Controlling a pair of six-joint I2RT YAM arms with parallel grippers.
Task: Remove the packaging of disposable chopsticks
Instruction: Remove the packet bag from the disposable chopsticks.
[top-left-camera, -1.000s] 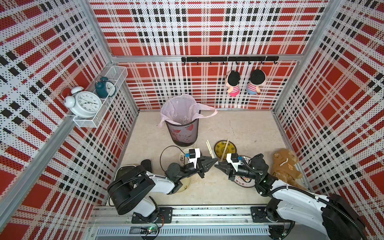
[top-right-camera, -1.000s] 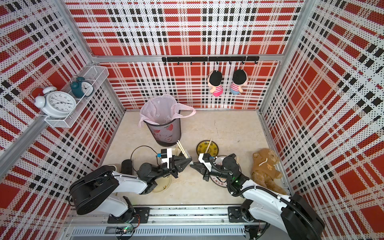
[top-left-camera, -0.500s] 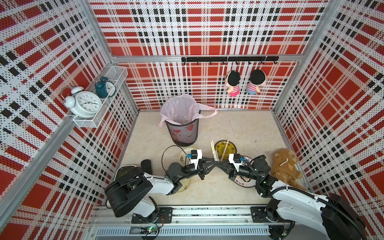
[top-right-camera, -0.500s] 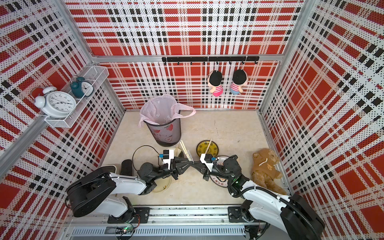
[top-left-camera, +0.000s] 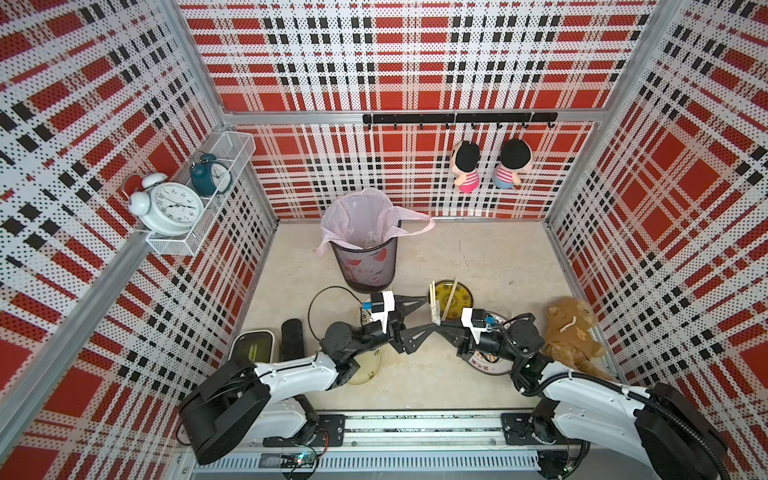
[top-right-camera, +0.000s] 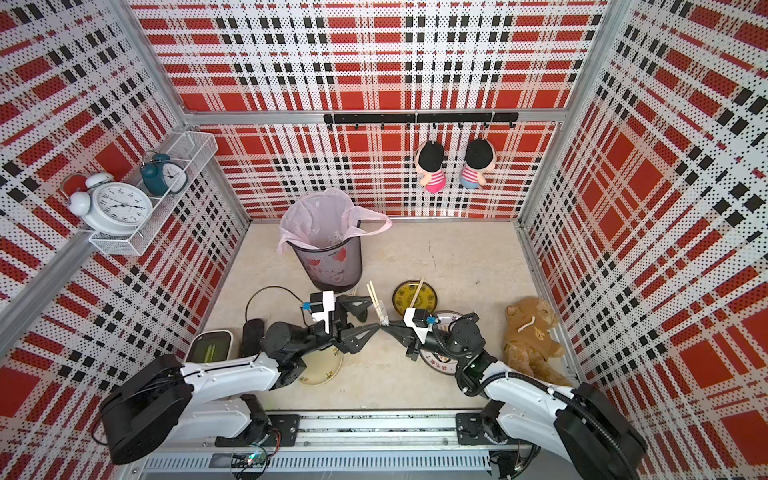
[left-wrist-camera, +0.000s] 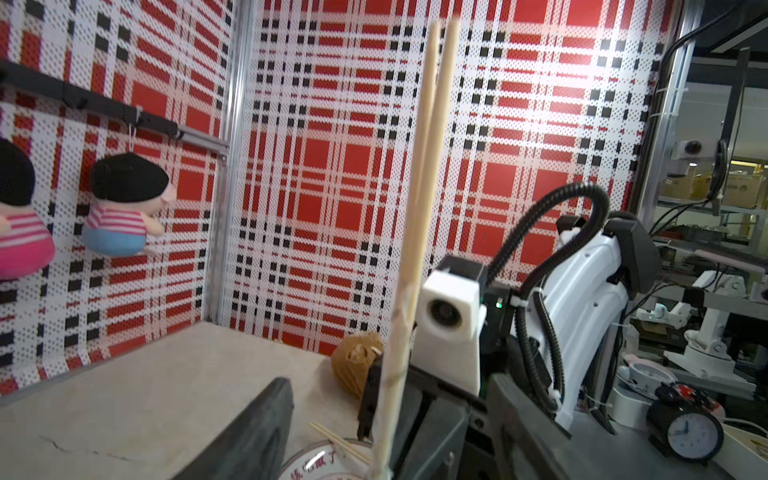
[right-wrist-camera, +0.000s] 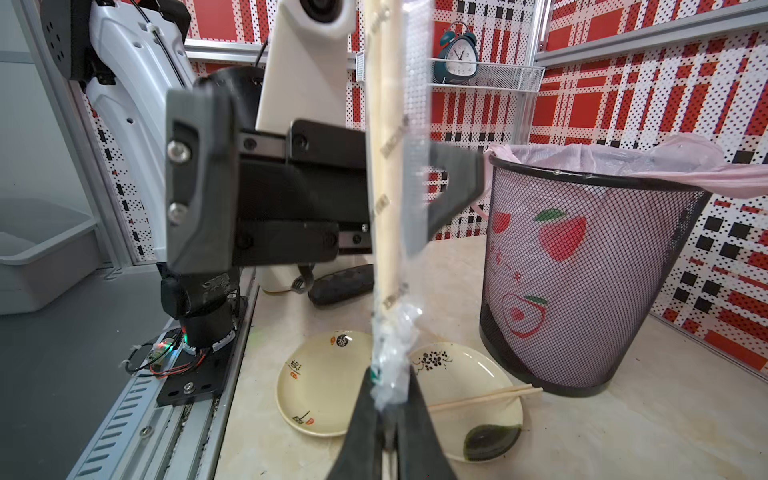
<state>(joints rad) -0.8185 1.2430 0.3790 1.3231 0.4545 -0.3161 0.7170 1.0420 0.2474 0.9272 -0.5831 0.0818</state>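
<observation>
left gripper: jaws apart, mid-frame | right gripper: pinching sleeve bottom end | 2 sticks: light, stiff, likely snappable | sleeve: thin, probably slippery | hold: bare wood above sleeve

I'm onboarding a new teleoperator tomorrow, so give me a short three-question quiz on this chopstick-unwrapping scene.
1. True or false: the left gripper is closed on the pair of pale wooden chopsticks.
2. Which gripper pinches the crumpled clear plastic sleeve? A: left gripper. B: right gripper. C: neither.
3. What lines the black mesh waste bin?

Key: 1 false, its jaws stand wide open on either side of the sticks. 2 B. 3 a pink plastic bag.
</observation>
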